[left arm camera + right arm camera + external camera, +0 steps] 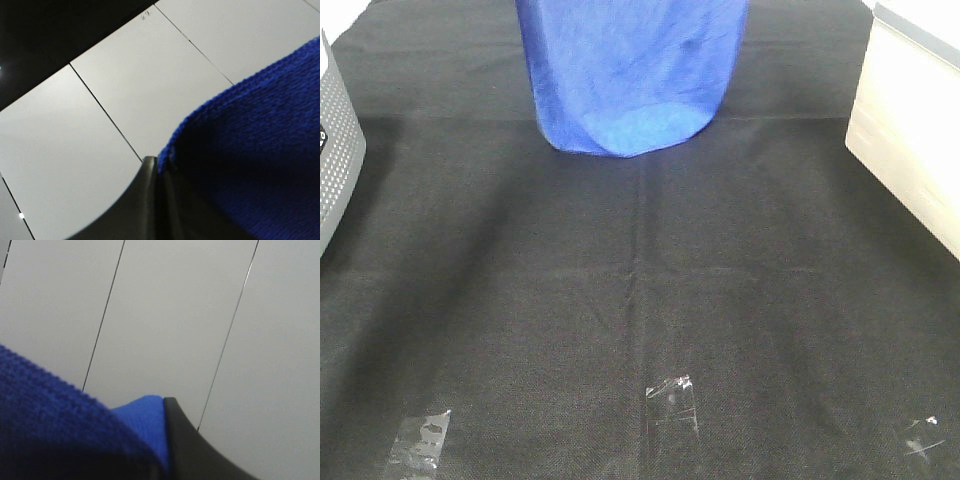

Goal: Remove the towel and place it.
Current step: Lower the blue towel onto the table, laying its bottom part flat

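Observation:
The royal-blue towel [630, 70] hangs down from above the frame at the far middle of the table, and its rounded lower edge is clear of the black cloth. Neither gripper shows in the exterior high view. In the left wrist view my left gripper [160, 166] is shut, its dark fingers [145, 205] pinched on the towel's knitted edge [250, 150]. In the right wrist view my right gripper [164, 407] is likewise shut on a blue towel corner [142, 415], with one black finger [192, 450] showing beside the cloth.
A black table cloth [620, 280] covers the table. A grey perforated basket [335, 160] stands at the left edge and a cream box [910, 130] at the right. Clear tape pieces [672, 400] lie near the front edge. Both wrist views face white panels [150, 75].

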`<state>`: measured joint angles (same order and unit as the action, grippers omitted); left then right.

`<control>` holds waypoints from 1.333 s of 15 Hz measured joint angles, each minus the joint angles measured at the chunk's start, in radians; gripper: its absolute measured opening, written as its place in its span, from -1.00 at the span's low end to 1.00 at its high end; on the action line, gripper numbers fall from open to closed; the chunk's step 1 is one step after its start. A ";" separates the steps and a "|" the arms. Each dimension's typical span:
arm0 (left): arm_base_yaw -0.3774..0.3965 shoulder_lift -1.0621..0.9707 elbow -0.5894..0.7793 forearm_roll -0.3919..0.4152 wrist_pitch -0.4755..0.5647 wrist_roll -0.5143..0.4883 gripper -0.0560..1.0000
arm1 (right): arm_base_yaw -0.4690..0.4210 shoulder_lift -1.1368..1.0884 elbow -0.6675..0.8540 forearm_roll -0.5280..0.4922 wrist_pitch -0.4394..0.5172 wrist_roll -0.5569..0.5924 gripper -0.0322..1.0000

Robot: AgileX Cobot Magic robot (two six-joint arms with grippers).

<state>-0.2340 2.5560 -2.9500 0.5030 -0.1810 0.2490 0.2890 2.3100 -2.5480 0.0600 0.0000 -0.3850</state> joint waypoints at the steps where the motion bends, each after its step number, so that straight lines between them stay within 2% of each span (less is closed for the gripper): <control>1: 0.000 0.011 0.000 -0.003 0.012 0.002 -0.89 | -0.004 0.011 0.000 0.005 0.022 0.003 -0.94; 6: 0.000 0.011 0.010 -0.003 0.024 0.001 -0.89 | -0.004 0.029 0.000 0.014 0.084 0.006 -0.94; 8: 0.006 0.011 0.010 -0.002 0.010 0.001 -0.89 | -0.004 0.029 0.000 0.015 0.044 0.006 -0.94; 12: 0.014 -0.027 0.012 -0.002 -0.096 0.028 -0.89 | -0.004 -0.007 -0.024 0.015 -0.063 0.013 -0.94; 15: 0.014 -0.051 0.012 -0.002 -0.114 0.030 -0.89 | -0.004 -0.016 -0.056 0.015 -0.069 0.021 -0.94; 20: 0.014 -0.052 0.012 -0.002 -0.113 0.030 -0.89 | -0.003 -0.016 -0.058 0.015 -0.018 0.028 -0.94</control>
<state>-0.2200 2.5040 -2.9380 0.5010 -0.2940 0.2790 0.2860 2.2940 -2.6060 0.0750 -0.0180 -0.3570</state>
